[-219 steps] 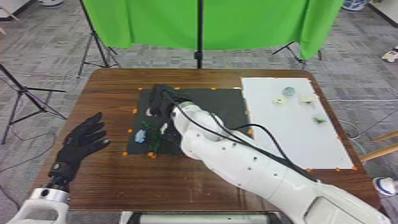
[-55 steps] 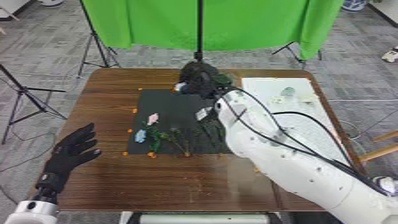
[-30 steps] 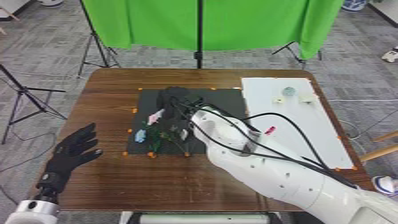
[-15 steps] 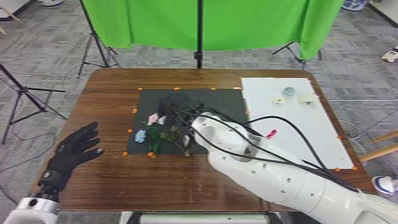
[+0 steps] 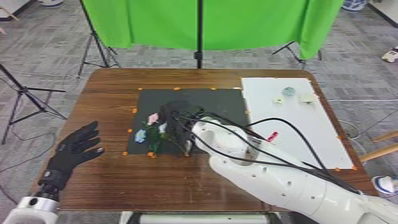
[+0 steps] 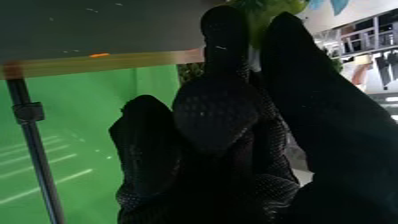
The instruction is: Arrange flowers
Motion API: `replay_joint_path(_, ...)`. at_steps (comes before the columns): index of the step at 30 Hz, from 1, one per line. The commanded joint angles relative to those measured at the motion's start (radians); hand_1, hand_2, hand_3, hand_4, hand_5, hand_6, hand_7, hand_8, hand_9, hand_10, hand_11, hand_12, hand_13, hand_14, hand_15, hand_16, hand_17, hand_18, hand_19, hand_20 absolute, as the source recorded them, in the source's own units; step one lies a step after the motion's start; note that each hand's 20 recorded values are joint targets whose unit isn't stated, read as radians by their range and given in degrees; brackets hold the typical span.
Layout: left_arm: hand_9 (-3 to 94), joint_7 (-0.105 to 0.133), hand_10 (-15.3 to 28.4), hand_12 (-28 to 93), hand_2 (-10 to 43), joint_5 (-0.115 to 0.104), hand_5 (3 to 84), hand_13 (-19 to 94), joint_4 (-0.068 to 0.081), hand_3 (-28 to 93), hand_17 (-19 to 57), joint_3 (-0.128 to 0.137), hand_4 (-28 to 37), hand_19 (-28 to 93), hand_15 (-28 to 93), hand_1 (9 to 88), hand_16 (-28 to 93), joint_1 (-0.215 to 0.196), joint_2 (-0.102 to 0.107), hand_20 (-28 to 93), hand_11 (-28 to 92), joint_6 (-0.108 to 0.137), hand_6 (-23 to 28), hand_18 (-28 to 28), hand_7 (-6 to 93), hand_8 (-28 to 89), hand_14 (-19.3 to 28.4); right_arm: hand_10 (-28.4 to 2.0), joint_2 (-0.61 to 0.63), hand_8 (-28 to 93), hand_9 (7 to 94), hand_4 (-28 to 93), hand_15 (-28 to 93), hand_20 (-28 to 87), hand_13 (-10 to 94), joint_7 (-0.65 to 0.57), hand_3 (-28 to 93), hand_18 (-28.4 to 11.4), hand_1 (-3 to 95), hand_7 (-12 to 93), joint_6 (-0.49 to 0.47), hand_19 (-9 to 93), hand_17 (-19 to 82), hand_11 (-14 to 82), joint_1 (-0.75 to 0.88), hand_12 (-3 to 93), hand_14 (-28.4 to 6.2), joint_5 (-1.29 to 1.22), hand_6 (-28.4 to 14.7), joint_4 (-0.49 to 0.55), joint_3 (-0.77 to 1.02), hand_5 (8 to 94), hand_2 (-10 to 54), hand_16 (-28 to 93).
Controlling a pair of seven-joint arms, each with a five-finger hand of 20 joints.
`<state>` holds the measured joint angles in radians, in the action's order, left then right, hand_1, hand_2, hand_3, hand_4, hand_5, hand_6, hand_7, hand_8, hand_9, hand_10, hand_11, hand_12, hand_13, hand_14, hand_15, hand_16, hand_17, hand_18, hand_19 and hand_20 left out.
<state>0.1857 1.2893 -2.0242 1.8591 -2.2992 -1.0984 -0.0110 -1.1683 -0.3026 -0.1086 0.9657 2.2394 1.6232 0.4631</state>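
Pink flower (image 5: 152, 119): on the black mat (image 5: 222, 99), 9 o'clock
Blue flower (image 5: 140, 135): 8 o'clock there
Right hand (image 5: 180, 110): over the mat, arm (image 5: 266, 172) from 5 o'clock; grip, cannot tell
Left hand (image 5: 69, 154): mat's 8 o'clock, fingers loosely spread

The white jointed right arm (image 5: 266, 172), black cables looping along it, slants in from the bottom right corner over the brown wooden bench (image 5: 178, 195), ending in the black-gloved right hand (image 5: 179, 113). At the left side, the black-gloved left hand (image 5: 69, 155) points away from the robot, fingers loosely spread, above its white forearm (image 5: 35, 209).
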Motion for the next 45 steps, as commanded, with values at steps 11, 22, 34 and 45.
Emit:
replay_joint_path(11,28.9,-0.005,9.0,16,-9.5,-0.002,29.2,29,-0.005,60,7.0,0.001,-8.5,5,15,43.3,3,-0.022,-0.014,20,15,0.008,2.2,11.7,13.7,-7,13.9,-9.8,0.029,-11,73.4,-17,63,58,85,0.012,66,-14.3,48.1,21,-0.013,93,57,15.4,-0.021,34.3,-1.1,0.044,2.9,0.020,0.040,60.5,-9.5,36)
replay_joint_path(22,29.2,-0.003,9.1,16,-9.5,-0.002,29.3,29,-0.017,61,7.0,0.011,-8.9,5,15,41.6,3,-0.036,-0.013,20,15,0.023,2.0,11.7,13.6,-7,14.0,-12.8,0.203,-10,69.7,-17,64,57,81,-0.103,70,-16.0,38.6,19,0.014,93,53,21.5,-0.010,25.7,-4.4,0.036,1.6,0.189,0.264,60.4,-9.5,37)
replay_joint_path(34,29.6,-0.001,9.1,16,-9.5,-0.001,29.5,30,-0.026,60,7.2,0.018,-8.4,5,15,41.7,3,-0.054,-0.016,20,15,0.030,1.9,11.6,13.5,-7,14.1,-16.5,0.353,-7,73.3,-12,64,56,80,-0.266,65,-18.9,25.2,13,-0.138,93,52,21.5,0.051,25.9,-7.9,-0.007,-2.3,0.055,0.404,61.1,-6.7,36)
replay_joint_path(45,29.6,-0.008,9.1,16,-9.5,0.000,29.5,30,-0.023,60,7.2,0.014,-8.4,5,15,41.6,3,-0.045,-0.015,20,15,0.020,2.0,11.6,13.3,-7,14.0,-16.1,0.367,-7,73.5,-12,65,56,80,-0.277,66,-19.0,28.0,14,-0.157,93,53,22.5,0.106,26.4,-7.9,0.011,-1.4,-0.069,0.425,61.3,-9.4,36)
